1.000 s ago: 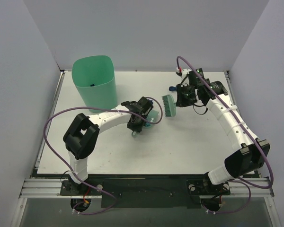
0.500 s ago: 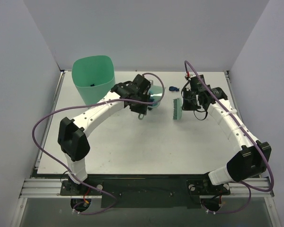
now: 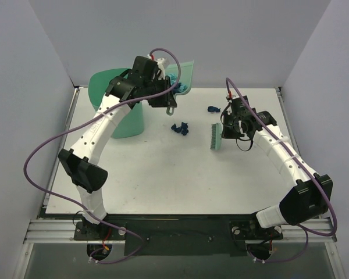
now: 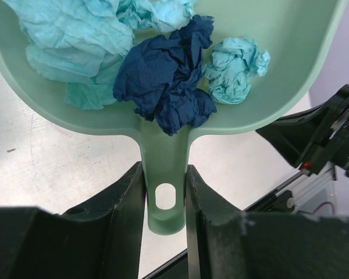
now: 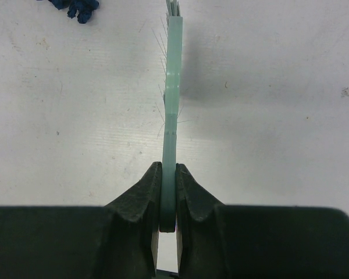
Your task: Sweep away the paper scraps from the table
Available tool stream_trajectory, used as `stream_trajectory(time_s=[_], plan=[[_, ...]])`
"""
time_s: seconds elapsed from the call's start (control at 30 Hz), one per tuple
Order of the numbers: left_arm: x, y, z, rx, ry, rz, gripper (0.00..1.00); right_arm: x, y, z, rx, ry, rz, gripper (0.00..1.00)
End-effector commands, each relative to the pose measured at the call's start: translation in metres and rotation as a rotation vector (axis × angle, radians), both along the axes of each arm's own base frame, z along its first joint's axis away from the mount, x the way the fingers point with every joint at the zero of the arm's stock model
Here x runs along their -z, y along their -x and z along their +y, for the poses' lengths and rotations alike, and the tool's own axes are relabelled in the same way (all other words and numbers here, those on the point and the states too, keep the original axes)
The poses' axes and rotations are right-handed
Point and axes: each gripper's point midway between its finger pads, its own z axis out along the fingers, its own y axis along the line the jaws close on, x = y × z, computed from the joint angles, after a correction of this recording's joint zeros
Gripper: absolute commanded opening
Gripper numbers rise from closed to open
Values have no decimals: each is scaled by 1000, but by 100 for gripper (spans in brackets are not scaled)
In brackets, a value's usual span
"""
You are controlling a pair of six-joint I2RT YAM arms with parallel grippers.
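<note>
My left gripper (image 4: 164, 192) is shut on the handle of the mint-green dustpan (image 4: 291, 70). The pan is lifted off the table (image 3: 163, 174) beside the bin (image 3: 125, 122) at the back. In it lie paper scraps: a navy wad (image 4: 166, 81) and turquoise wads (image 4: 235, 67). In the top view the left gripper (image 3: 170, 97) and the dustpan (image 3: 185, 71) sit above the table's far edge. Navy paper scraps (image 3: 180, 128) lie on the table, with another (image 3: 212, 108) further right. My right gripper (image 5: 168, 192) is shut on the brush (image 5: 173, 104), whose bristle end (image 3: 215, 136) points at the scraps.
The tall mint-green bin stands at the far left corner, partly hidden by my left arm. In the right wrist view navy scraps (image 5: 78, 7) show at the top left. White walls close in the table on three sides.
My left arm has lifted the loaded dustpan off the table and swung it back and left toward the bin. Navy scraps now lie where the pan was. The brush has turned and shifted slightly.
</note>
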Motion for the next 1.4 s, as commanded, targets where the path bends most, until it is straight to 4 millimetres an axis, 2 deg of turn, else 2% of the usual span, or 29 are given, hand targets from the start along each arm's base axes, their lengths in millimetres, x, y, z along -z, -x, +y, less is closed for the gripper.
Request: stream_trajectory(time_s=[0.0,0.2,0.3,0.43,0.5,0.53,0.57,0.6,0.63,0.67,0.77,0.87,0.97,1.0,1.03,1.07,1.1,1.13,1.17,1.37], plan=[[-29,-13,7,-3,142,16,0,-15,0,1,6,-7,-62,0],[-52,-33,40,-41,268,10,0,-13,2,0,-1,3,-55,0],[-55,-42,60,-61,328,26,0,-14,3,2,-8,5,-57,0],[-63,-48,77,-66,422,20,0,-14,3,4,-12,11,-58,0],[-67,-47,81,-40,494,29,0,-14,4,4,-16,16,-57,0],[-57,-47,84,-63,522,76,0,-15,4,5,-15,16,-58,0],[-70,-48,90,-49,560,35,0,-16,4,5,-15,18,-59,0],[-67,-45,94,-65,588,65,0,-16,5,6,-19,20,-58,0],[-75,-48,99,-53,621,35,0,-18,4,7,-20,19,-63,0],[-73,-46,102,-64,653,58,0,-19,4,7,-21,20,-65,0],[-86,-48,114,-64,746,36,0,-20,5,10,-34,26,-64,0],[-83,-48,126,-82,795,47,0,-19,6,12,-40,28,-60,0],[-89,-46,125,-62,854,48,0,-20,5,10,-28,53,-67,0],[-86,-51,139,-93,867,42,0,-19,5,9,-27,55,-64,0],[-93,-51,141,-84,888,24,0,-18,6,11,-33,60,-61,0],[-88,-52,144,-93,903,36,0,-21,5,11,-33,59,-67,0],[-96,-51,145,-84,935,27,0,-21,5,12,-37,64,-66,0],[-90,-53,150,-98,949,42,0,-21,5,12,-38,65,-66,0],[-95,-53,152,-96,978,37,0,-21,6,13,-44,69,-65,0],[-94,-55,165,-122,1079,68,0,-22,5,16,-55,90,-63,0]])
